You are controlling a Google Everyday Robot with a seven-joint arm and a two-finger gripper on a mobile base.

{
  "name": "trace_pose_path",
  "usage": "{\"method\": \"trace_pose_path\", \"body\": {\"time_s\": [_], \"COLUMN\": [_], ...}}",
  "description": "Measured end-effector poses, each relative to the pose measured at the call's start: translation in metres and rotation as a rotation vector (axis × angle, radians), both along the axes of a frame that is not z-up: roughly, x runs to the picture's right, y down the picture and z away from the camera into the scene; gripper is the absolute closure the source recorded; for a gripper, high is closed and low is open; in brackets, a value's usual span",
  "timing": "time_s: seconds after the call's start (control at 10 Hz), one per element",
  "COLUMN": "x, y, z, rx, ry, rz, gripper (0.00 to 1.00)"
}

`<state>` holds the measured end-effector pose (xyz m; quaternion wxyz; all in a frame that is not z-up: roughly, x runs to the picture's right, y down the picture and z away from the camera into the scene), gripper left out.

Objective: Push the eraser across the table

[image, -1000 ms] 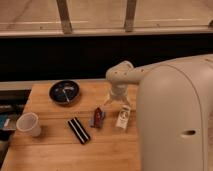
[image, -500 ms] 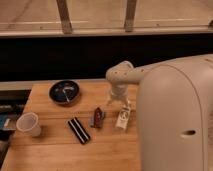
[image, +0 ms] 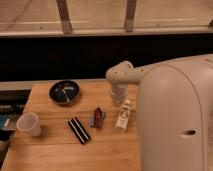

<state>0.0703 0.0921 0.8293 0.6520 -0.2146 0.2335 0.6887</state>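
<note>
Only the gripper has nearly closed since the earlier frames: arm and objects sit where they sat.

Item 1. Gripper (image: 119,98): at the end of the white arm, pointing down over the far middle of the table (image: 50,152). It is nearly closed, and nothing can be seen held in it. It is judged to be posed above the surface ahead of a descent, since a push needs contact low on the object's side.

Item 2. Eraser (image: 80,131): black bar with two pale stripes, lying flat and diagonal, nearer the camera than the gripper, off to the picture's left and well apart from it. Untouched; the push is not yet begun.

Item 3. Small red-and-blue object (image: 97,118): between gripper and eraser, just beside the eraser's far end. Judged an obstacle on any straight approach.

Item 4. White tube (image: 123,114): lying flat just on the camera side of the gripper, the nearest thing to it.

Item 5. Dark bowl (image: 64,93): to the picture's left of the gripper, at about the same depth. It holds something pale and thin, unidentified.

Item 6. Pale cup (image: 28,124): upright, farthest from the gripper, near the table's left edge. Contents cannot be told.

Item 7. Robot body (image: 175,120): large white shell hiding the table's right side.
</note>
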Motion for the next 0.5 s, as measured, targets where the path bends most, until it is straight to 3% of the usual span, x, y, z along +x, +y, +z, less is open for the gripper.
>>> {"method": "trace_pose_path", "body": {"time_s": [0.3, 0.5], "x": [-0.001, -0.019], "y": [0.000, 0.001], "z": [0.000, 0.006], "rx": [-0.003, -0.024], "ry": [0.001, -0.023], "rz": [-0.004, -0.048], "gripper": [1.00, 1.00]}}
